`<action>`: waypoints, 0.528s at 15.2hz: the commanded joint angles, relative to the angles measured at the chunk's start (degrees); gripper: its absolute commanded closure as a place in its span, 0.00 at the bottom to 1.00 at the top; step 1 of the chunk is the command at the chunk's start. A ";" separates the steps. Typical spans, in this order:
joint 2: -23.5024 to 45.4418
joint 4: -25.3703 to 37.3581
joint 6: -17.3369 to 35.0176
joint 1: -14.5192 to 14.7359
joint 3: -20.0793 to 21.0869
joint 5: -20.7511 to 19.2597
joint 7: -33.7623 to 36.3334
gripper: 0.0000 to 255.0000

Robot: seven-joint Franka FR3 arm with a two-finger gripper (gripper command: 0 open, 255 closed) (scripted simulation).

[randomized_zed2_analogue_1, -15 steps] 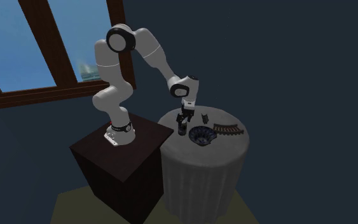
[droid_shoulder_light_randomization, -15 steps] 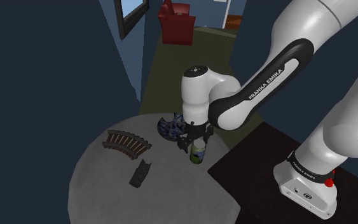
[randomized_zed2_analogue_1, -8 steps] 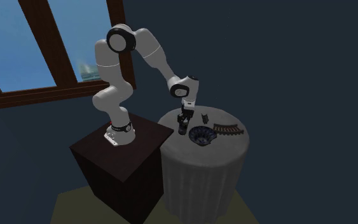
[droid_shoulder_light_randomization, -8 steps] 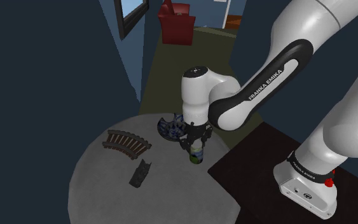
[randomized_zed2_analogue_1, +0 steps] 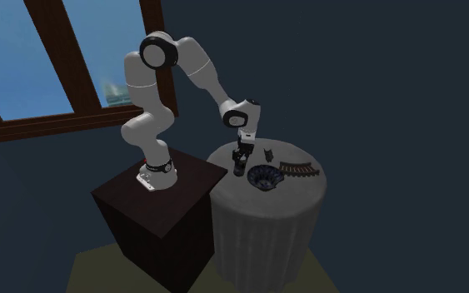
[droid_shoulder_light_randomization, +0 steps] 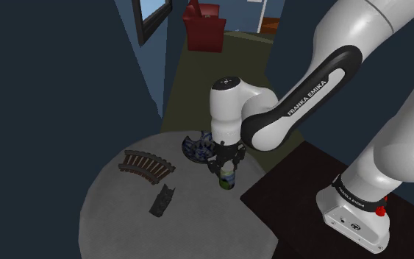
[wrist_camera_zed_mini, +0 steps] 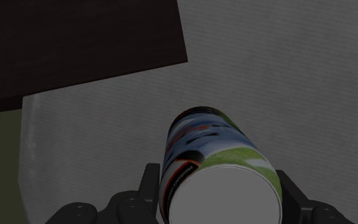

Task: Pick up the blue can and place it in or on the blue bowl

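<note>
Round grey table (droid_shoulder_light_randomization: 124, 213) sits beside the dark stand (randomized_zed2_analogue_1: 132, 208). The blue patterned bowl (droid_shoulder_light_randomization: 195, 148) is on the table, near the can (droid_shoulder_light_randomization: 228, 179) but apart from it. The can stands upright by the stand-side edge. Wrist view adds the gripper (wrist_camera_zed_mini: 219, 191): its fingers (wrist_camera_zed_mini: 147, 184) pinch the can's blue, white and green sides.
</note>
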 commanded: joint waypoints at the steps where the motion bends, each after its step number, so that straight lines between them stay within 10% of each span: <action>1: 0.00 0.00 0.02 0.00 0.00 -0.01 0.01 1.00; 8: -6.40 0.72 -5.73 -0.11 0.76 6.03 -4.45 1.00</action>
